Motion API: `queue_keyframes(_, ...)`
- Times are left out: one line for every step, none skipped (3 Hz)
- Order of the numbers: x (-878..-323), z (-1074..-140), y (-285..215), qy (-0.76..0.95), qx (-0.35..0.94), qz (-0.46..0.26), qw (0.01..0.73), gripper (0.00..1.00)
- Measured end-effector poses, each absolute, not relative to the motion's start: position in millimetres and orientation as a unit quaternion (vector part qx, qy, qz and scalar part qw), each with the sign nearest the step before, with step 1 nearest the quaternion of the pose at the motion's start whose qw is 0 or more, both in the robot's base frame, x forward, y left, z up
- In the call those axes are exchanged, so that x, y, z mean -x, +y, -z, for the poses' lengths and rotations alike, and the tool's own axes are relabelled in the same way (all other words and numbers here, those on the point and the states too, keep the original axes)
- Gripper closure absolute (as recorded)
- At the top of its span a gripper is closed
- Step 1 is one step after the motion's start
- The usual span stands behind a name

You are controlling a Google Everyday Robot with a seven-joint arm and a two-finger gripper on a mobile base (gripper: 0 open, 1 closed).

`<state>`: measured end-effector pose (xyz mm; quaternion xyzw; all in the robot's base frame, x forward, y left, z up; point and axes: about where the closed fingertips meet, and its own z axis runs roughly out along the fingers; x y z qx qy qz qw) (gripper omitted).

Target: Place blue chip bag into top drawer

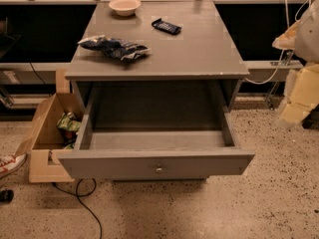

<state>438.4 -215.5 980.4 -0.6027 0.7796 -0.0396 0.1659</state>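
Observation:
The blue chip bag (114, 48) lies crumpled on the left part of the grey cabinet top (199, 49). The top drawer (154, 164) is pulled out wide open toward me, its front panel with a small round knob (159, 170) nearest the camera; its inside shows nothing in it. My gripper (295, 112) hangs at the far right edge of the view, beside the cabinet and well above the drawer. It is well to the right of the bag and holds nothing that I can see.
A white bowl (124, 6) and a small flat dark packet (166, 26) sit at the back of the cabinet top. A tan cardboard box (42, 128) with green snack bags (68, 123) stands left of the drawer. A black cable (84, 203) and a shoe (10, 164) lie on the floor.

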Motion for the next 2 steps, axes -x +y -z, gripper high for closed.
queue_keyframes(-438, -980, -216, 0.780, 0.603, 0.040, 0.166, 0.00)
queue_keyframes(-462, -977, -198, 0.783, 0.590, 0.020, 0.197, 0.00)
